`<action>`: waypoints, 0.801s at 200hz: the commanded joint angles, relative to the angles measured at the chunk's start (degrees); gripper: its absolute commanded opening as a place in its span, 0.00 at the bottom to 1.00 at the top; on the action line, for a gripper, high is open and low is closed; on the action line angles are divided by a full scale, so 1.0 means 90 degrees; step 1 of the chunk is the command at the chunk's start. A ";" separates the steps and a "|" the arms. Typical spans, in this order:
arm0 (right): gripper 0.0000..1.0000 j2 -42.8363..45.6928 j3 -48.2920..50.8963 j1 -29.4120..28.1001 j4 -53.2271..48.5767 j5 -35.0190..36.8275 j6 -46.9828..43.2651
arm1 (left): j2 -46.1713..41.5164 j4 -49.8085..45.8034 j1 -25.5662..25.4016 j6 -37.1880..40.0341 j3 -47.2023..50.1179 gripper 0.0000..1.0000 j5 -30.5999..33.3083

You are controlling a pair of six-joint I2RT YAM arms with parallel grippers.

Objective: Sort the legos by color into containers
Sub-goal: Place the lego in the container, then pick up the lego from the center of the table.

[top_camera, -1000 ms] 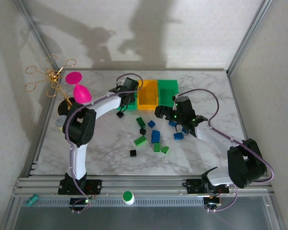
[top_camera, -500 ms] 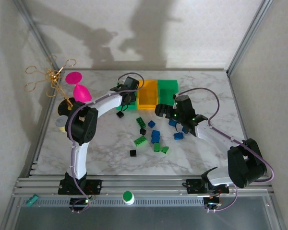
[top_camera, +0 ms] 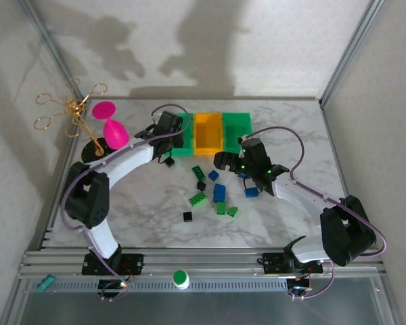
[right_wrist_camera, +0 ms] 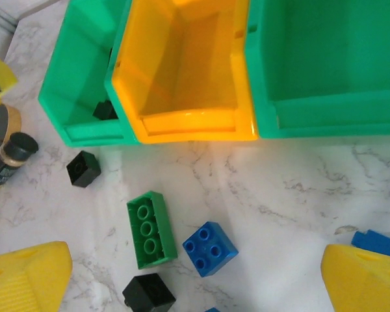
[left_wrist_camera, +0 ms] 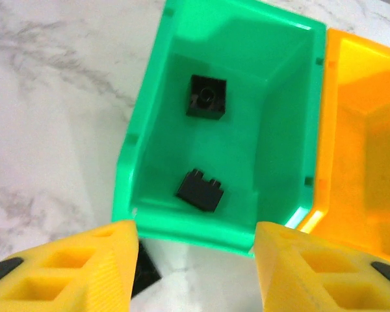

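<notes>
Marble-patterned tabletop [top_camera: 135,203] carries three open bins in a row at its far middle. A left green bin [top_camera: 184,147] touches an orange-yellow bin [top_camera: 208,132], and a right green bin [top_camera: 235,128] stands on the other side. Well to their left are a pink goblet [top_camera: 110,125] and a gold wire stand [top_camera: 71,112].

The left gripper [top_camera: 168,139] hangs at the near end of the left green bin. In the left wrist view its yellow fingers [left_wrist_camera: 71,273] are spread apart with nothing between them. Inside that bin lie a square black brick [left_wrist_camera: 207,97] towards the far wall and a flat black brick [left_wrist_camera: 199,190] close to the near wall. An outside black brick [left_wrist_camera: 143,276] sits on the marble just beside the bin's near wall, next to the left finger.

The right gripper [top_camera: 223,161] hovers just near of the bins, over the far edge of the loose pile, its fingers [right_wrist_camera: 26,279] wide apart and empty. Under it the right wrist view shows a long green brick [right_wrist_camera: 151,229] with a square blue brick [right_wrist_camera: 210,249] just to its right, and a lone black brick [right_wrist_camera: 149,292] nearer.

More loose legos [top_camera: 219,192] in blue, green and black lie scattered at the table's centre, between the two arms and near of the bins.
</notes>
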State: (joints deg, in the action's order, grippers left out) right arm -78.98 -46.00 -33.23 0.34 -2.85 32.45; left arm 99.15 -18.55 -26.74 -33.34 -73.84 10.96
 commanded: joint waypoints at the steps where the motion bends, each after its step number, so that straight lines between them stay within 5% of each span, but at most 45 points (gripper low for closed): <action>1: 0.99 0.0063 0.0181 -0.0180 0.0197 -0.0007 0.0109 | -0.0436 0.0107 0.0033 -0.0524 0.0745 0.53 0.0159; 71: 0.99 -0.0131 0.0462 -0.0535 0.0779 -0.0141 0.0305 | -0.0960 0.0636 -0.0046 -0.1673 0.2212 0.59 0.0637; 160: 0.99 -0.0061 0.0377 -0.0536 0.0661 0.0198 0.0223 | 0.0095 0.0910 -0.0531 -0.2036 0.1552 0.66 0.0751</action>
State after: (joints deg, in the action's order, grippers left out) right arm -79.64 -42.35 -37.76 6.61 -2.85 34.35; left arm 97.23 -10.85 -30.13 -49.78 -56.90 16.32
